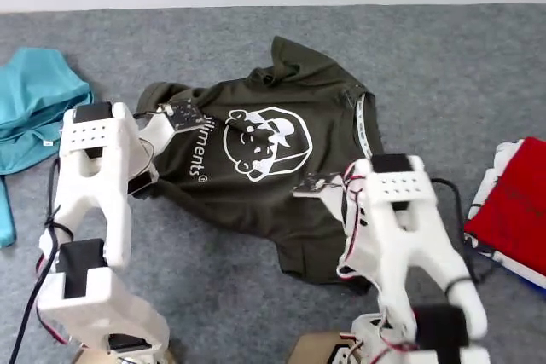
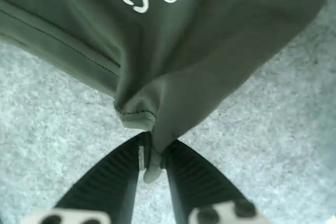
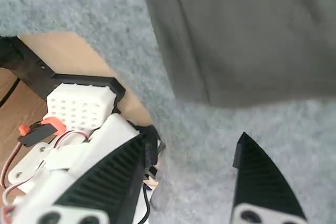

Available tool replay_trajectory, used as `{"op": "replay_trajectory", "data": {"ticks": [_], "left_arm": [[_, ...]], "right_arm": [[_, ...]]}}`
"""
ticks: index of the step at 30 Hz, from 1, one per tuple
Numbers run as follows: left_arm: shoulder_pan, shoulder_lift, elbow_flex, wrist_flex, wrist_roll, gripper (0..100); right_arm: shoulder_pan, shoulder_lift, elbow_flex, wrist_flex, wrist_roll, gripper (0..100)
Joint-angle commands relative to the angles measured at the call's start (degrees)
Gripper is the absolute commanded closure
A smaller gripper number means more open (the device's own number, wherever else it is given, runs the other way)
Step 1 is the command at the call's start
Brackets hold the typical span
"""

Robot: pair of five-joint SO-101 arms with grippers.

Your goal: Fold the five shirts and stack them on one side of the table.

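Dark green shirt (image 1: 273, 176) pinched at mid-surface.

Clamps the left tool (image 2: 152, 153) tight on a bunched fold of hem at the dark green shirt's left side, just above the grey surface (image 1: 444, 66). Holds the right tool (image 3: 194, 141) spread wide, grasping nothing, by the shirt's sleeve toward the near edge. Shows the shirt sprawled print-up across the middle, a teal shirt (image 1: 34, 100) heaped at the left edge, and a red shirt (image 1: 512, 202) atop striped cloth (image 1: 490, 178) at the right edge.
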Motion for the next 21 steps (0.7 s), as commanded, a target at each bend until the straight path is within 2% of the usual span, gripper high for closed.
{"op": "replay_trajectory", "data": {"ticks": [1,11,21], "left_arm": [[0.4,-0.5,-1.6,-1.1,0.7,100],[0.5,-0.5,-1.5,-3.8,0.7,100],[0.7,-0.5,-1.7,-4.4,0.5,100]], "right_arm": [[-2.0,4.7,-0.3,-3.6,0.4,75.3],[-11.6,8.0,-0.5,-4.9,-2.0,75.1],[-12.1,12.3,-0.3,-10.9,-3.3,75.2]]}}
